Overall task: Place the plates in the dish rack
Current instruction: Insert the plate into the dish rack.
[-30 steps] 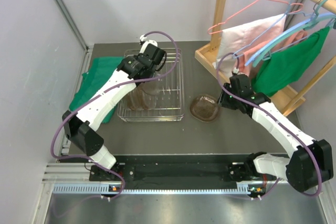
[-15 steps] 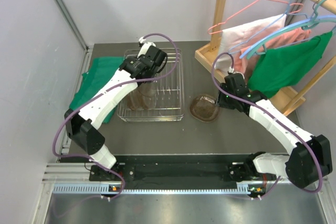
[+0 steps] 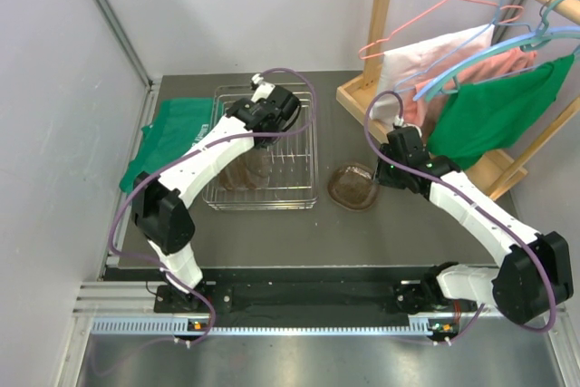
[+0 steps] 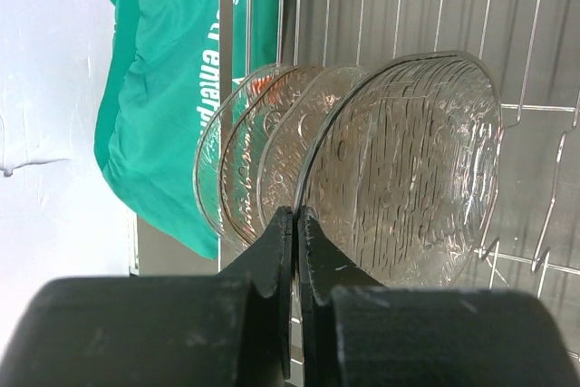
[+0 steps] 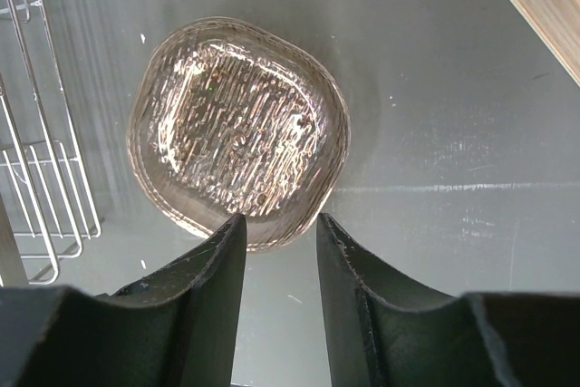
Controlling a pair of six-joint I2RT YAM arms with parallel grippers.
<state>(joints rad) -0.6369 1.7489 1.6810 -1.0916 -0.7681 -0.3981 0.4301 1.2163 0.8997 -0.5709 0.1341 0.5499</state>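
The left hand (image 4: 292, 215), fingers pressed together and empty, has moved lower over the dish rack (image 3: 294, 169), where four plates (image 4: 399, 169) stand upright. The right hand (image 5: 279, 224), fingers apart, stays above a brown plate (image 5: 237, 129) lying flat on the tabletop (image 5: 435, 133).

Left wrist view, left of frame: white lettering (image 4: 211, 65) printed on green cloth (image 4: 154, 133), running vertically. Reads "enter", rest hidden behind plates (image 4: 399, 169). Upper right of same cloth: larger white letters, cut by dish rack (image 4: 226, 43) wire, too little shown to read.
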